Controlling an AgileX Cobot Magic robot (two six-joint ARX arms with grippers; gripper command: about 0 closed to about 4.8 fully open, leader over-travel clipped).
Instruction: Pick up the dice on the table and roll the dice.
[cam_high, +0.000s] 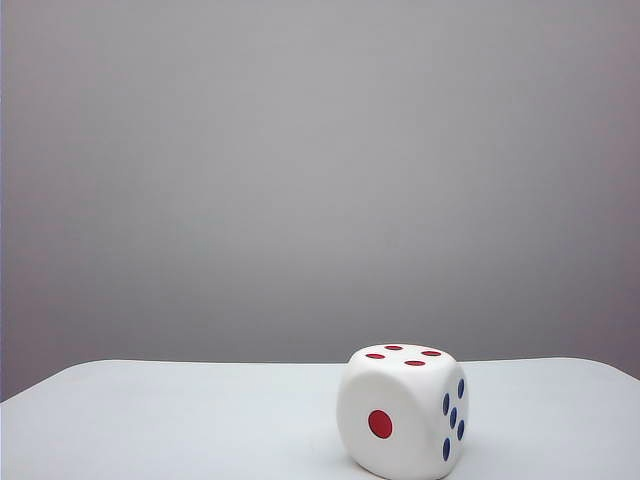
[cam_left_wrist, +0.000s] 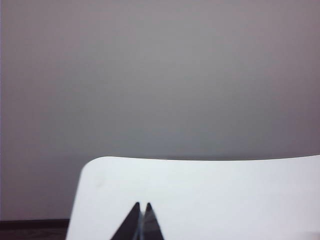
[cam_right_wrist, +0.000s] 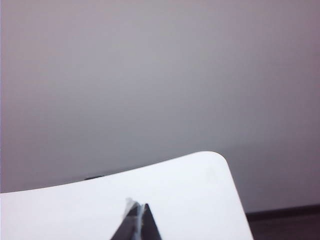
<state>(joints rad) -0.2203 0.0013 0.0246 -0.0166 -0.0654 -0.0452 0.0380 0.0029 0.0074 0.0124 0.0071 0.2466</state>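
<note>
A: How will the dice (cam_high: 402, 412) handle, do you reckon?

B: My guess is light and fairly stiff, maybe foam or hollow plastic, with a smooth skin that could slip. It is big, so I'd take it across two opposite flat faces, away from the rounded corners, with the fingers spread wide.

A: What does it look like?

B: One large white cube with rounded corners. Four red pips face up, a single red pip faces the exterior camera, and five dark blue pips sit on its right side.

A: Where is it?

B: Resting on the white surface (cam_high: 150, 420), right of centre and near the front edge in the exterior view. Neither wrist view shows it.

A: And the hands?

B: The left hand (cam_left_wrist: 141, 206) is pinched together, empty, over the surface near a corner. The right hand (cam_right_wrist: 138, 207) is likewise closed on nothing, near the other corner.
</note>
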